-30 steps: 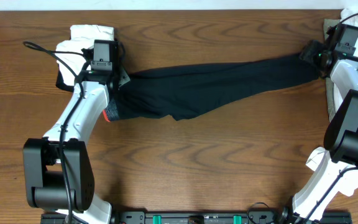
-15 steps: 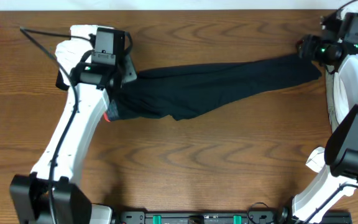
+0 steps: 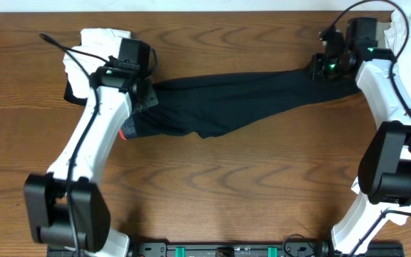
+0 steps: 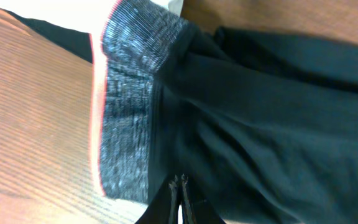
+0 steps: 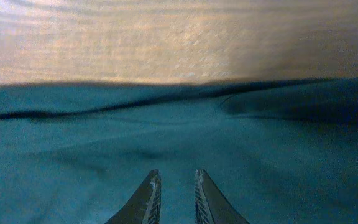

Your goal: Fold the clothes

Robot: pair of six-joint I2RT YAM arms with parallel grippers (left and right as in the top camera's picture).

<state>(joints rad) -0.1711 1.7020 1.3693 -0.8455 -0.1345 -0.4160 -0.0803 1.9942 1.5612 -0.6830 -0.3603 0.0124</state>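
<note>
Your left gripper is fully closed, long black fabric leggings right ahead of it, grey red-edged waistband just left. Your right gripper is a sliver apart over the leg fabric; can't tell if either's holding.

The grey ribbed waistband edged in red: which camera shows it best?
The left wrist view: the grey ribbed waistband sits close up, red edge clear. Overhead, the left arm hides all but a grey, red-edged corner. Right wrist shows none.
</note>
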